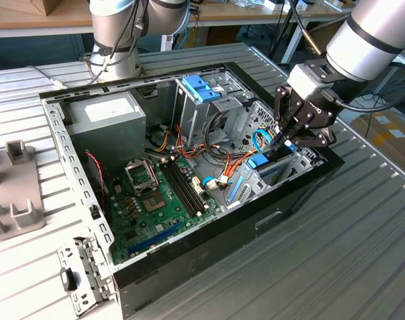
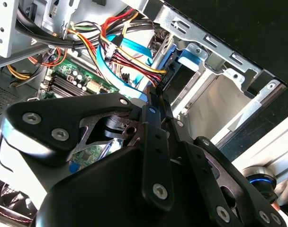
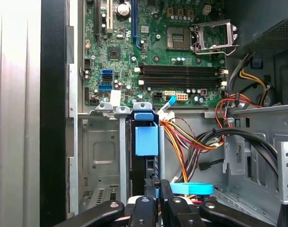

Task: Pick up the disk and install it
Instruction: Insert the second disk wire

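Note:
The disk (image 3: 146,137) stands on edge in the metal drive bay (image 3: 99,156) at the case's front corner, its dark body framed by blue rails and a blue tab. In the exterior view the disk (image 1: 258,162) sits low in the bay on that view's right, by the black case wall. My gripper (image 1: 283,142) reaches down into the case from above, fingers drawn together on the disk's upper edge. In both wrist views the black fingers (image 3: 145,203) pinch a thin blue rail, gripper (image 3: 156,188), gripper (image 2: 156,94). The disk's blue rail (image 2: 168,54) runs down into the bay.
Bundled red, yellow and orange wires (image 3: 191,139) and a blue ribbon cable (image 3: 193,188) lie close beside the disk. The green motherboard (image 1: 156,200), a grey power supply (image 1: 106,113) and a drive cage with a light-blue clip (image 1: 201,87) fill the case. A grey fixture (image 1: 16,193) sits on the slatted table.

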`<state>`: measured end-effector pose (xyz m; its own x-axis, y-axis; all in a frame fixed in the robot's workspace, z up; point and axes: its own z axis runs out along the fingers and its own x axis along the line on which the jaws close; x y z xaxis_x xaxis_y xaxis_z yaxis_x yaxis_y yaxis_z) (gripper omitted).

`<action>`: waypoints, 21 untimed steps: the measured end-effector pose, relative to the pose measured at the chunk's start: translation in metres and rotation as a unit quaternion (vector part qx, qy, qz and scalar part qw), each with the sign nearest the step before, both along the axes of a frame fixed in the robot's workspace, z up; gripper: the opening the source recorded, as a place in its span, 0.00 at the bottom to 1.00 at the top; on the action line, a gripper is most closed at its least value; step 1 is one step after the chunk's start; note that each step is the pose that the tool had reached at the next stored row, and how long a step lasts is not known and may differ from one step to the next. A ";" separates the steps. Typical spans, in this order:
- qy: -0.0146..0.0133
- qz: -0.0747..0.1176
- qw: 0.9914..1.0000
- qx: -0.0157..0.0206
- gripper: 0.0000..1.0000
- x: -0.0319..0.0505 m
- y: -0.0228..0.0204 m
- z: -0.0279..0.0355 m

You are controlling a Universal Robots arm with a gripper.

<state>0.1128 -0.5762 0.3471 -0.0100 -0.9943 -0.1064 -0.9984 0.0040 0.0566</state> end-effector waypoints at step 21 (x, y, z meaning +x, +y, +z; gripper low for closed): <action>0.000 0.000 1.000 0.000 0.23 -0.0010 -0.0001 -0.0059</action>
<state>0.1118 -0.5763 0.3412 -0.0101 -0.9942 -0.1072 -0.9984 0.0040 0.0565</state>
